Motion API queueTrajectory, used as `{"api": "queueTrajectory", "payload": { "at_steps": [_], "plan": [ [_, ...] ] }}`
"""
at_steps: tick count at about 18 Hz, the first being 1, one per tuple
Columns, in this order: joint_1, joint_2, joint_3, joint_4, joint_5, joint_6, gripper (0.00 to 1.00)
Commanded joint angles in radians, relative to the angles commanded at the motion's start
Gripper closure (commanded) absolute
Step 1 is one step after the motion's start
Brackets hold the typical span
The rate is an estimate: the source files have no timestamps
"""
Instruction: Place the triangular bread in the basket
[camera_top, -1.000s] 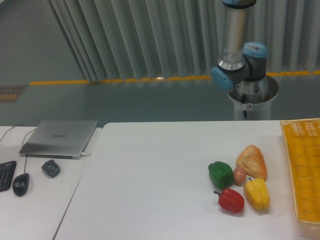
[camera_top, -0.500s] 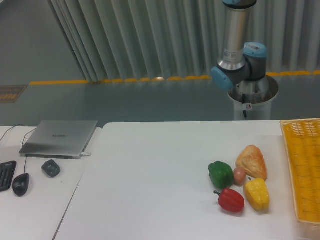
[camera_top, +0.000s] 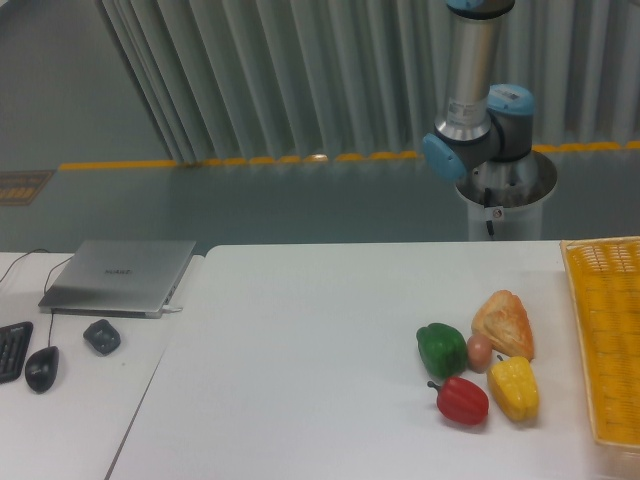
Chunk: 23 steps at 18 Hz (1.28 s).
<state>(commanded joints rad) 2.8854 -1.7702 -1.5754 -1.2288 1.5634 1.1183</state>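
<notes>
The triangular bread (camera_top: 505, 322), a golden-orange flaky wedge, lies on the white table at the right, at the back of a small cluster of foods. The basket (camera_top: 606, 335), a bright yellow woven tray, sits at the table's right edge, a short gap to the right of the bread, and is cut off by the frame. Only the arm's base and lower joints (camera_top: 478, 130) show behind the table; the arm rises out of the top of the frame. The gripper is out of view.
Touching or beside the bread are a small tan egg (camera_top: 480, 350), a yellow bell pepper (camera_top: 514, 388), a green bell pepper (camera_top: 441, 349) and a red bell pepper (camera_top: 462, 400). On a separate left table lie a laptop (camera_top: 120, 275), a mouse (camera_top: 41, 368), a dark object (camera_top: 101, 335) and a keyboard corner (camera_top: 10, 350).
</notes>
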Motion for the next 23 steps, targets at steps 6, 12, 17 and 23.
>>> {"api": "queueTrajectory", "payload": {
  "at_steps": [6, 12, 17, 23],
  "plan": [
    [-0.047, 0.017, 0.0, 0.015, -0.06, -0.086, 0.0],
    [-0.129, 0.058, -0.008, 0.0, -0.049, -0.138, 0.0],
    [-0.238, 0.095, -0.017, -0.154, -0.046, -0.141, 0.0],
    [-0.388, 0.087, -0.029, -0.239, -0.046, -0.143, 0.0]
  ]
}}
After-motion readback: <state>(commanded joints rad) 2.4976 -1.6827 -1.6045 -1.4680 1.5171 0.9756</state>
